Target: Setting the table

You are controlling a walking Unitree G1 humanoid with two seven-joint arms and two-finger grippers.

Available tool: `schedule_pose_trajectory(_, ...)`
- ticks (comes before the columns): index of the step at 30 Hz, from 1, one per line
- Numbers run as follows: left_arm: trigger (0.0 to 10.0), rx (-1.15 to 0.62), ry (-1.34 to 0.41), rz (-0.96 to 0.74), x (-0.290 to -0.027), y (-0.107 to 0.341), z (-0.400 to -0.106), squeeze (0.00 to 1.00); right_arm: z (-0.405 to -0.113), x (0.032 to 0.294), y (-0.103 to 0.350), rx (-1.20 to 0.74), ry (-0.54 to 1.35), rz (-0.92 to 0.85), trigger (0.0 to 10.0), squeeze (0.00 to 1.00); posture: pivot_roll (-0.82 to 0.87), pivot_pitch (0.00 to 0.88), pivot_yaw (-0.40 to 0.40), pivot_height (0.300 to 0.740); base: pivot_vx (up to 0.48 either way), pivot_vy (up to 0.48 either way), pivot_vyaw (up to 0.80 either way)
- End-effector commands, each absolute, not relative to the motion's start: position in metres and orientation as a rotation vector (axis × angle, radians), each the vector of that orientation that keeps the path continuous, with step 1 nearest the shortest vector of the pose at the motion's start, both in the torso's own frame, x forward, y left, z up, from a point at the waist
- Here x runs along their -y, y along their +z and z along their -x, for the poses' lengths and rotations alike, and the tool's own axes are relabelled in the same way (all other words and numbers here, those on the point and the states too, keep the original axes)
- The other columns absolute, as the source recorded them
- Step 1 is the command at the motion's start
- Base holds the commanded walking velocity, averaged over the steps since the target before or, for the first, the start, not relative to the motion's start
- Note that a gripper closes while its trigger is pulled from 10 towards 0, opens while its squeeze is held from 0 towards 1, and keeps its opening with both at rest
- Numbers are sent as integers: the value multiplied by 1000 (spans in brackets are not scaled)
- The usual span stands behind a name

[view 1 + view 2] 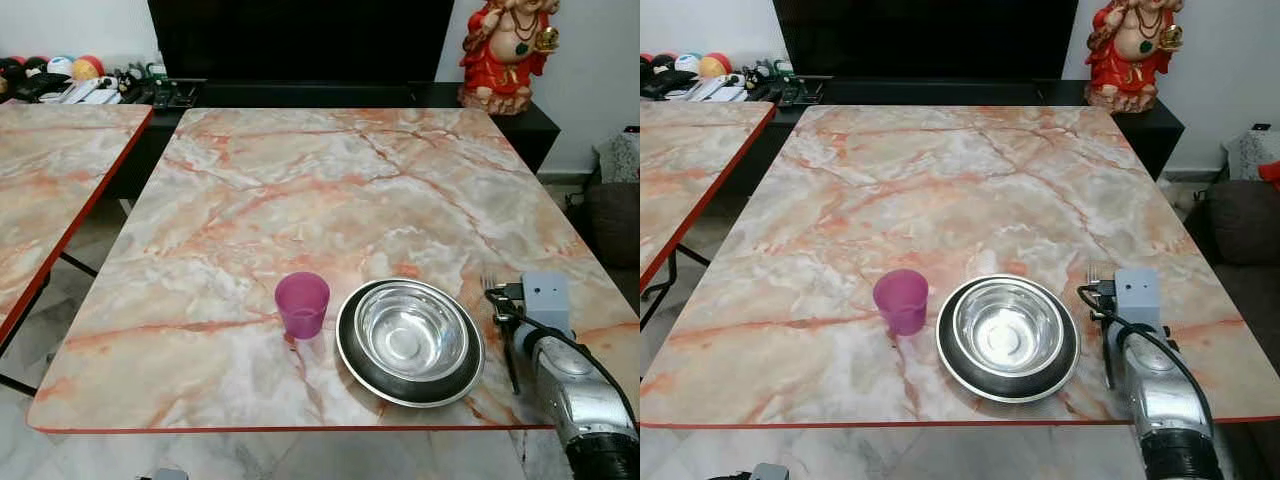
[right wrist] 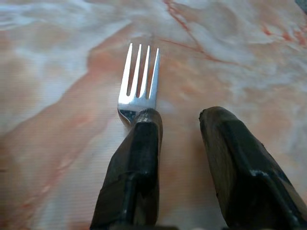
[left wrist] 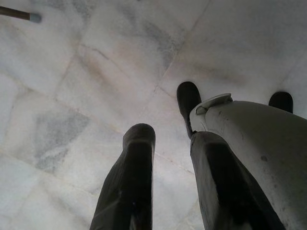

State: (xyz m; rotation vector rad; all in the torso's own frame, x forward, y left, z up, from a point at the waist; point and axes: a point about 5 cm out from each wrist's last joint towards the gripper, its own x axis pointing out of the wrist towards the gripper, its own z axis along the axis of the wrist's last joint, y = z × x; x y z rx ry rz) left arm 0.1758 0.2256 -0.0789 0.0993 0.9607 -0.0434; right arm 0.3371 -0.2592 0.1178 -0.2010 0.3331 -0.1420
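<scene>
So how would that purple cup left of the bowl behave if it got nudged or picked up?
The purple cup looks like thin translucent plastic, so probably light and stiff. Standing upright on the smooth marble table, it would likely slide under a low push and tip under a high one. It seems empty, so nothing weighs it down. Its tapered sides may slip in a loose grasp.

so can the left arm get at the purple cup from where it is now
Probably not yet. The left gripper hangs low, pointing at the floor tiles, open and holding nothing. The purple cup stands on the table with free space around it, so raising the arm should do.
</scene>
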Motion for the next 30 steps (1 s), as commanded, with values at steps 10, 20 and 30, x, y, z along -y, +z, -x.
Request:
schedule_pose_trajectory(10, 10000, -1005, -49, -108, -227, -83, -167, 0, -336, 257, 113, -348, -119, 201, 10000, 0, 9, 132, 11, 740, 0, 0, 0)
schedule_pose_trajectory(20, 10000, -1005, -48, -108, -227, -83, -167, 0, -336, 280, 132, -228, -327, 204, 10000, 0, 10, 132, 11, 740, 0, 0, 0)
schedule_pose_trajectory(30, 10000, -1006, -50, -110, -227, -83, -167, 0, -334, 274, 143, -122, -331, 151, 10000, 0, 6, 127, 10, 740, 0, 0, 0)
